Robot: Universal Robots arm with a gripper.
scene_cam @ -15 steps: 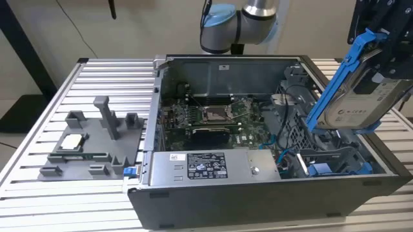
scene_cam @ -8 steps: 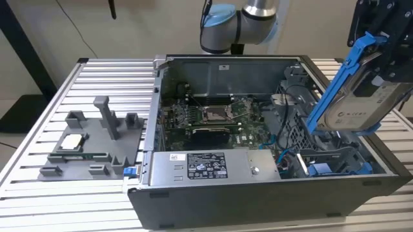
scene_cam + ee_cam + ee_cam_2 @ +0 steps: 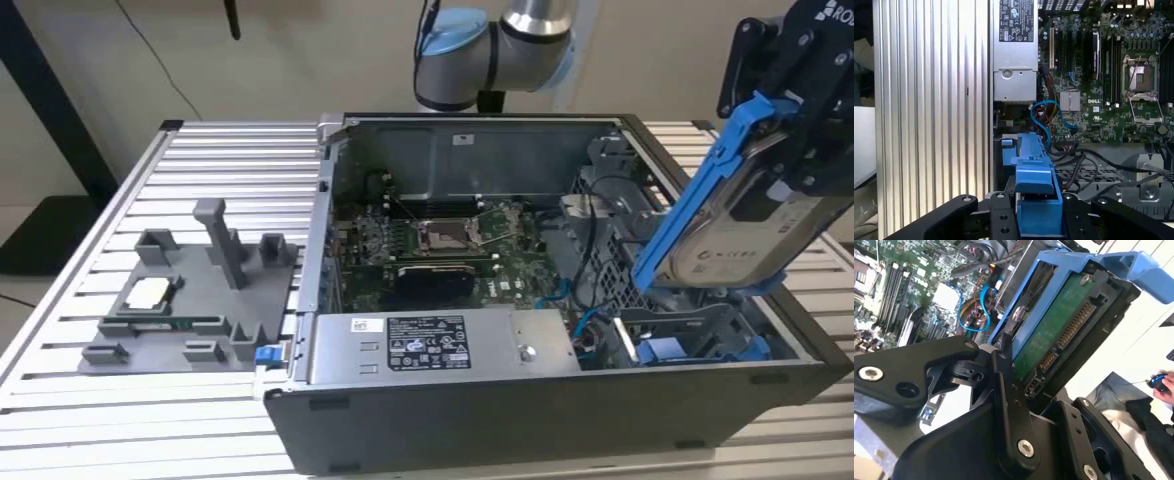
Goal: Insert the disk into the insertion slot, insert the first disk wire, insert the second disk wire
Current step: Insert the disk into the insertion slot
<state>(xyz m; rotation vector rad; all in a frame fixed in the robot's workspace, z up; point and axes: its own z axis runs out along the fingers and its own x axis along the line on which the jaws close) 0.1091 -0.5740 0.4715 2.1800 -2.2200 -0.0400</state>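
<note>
Nearest, along the near wall of the open computer case (image 3: 534,420), a grey power-supply box (image 3: 427,345) with a black-and-white sticker lies toward the exterior view's left. Just beside it, toward the exterior view's right, sits the insertion slot (image 3: 694,335), a dark grey bay with bright blue plastic fittings. Right above that bay hangs the disk (image 3: 747,235), steeply tilted, with its lower end just over the slot and its upper end leaning toward the right. It is a flat silver-grey drive with a pale label, clipped in a bright blue carrier. The second wrist view shows its green circuit-board underside and connector row (image 3: 1054,335). The gripper (image 3: 790,165) has its black fingers (image 3: 1004,385) closed on the disk's broad faces. Farther in lies the green motherboard (image 3: 441,240), and beyond the far wall rises the arm (image 3: 501,40).
</note>
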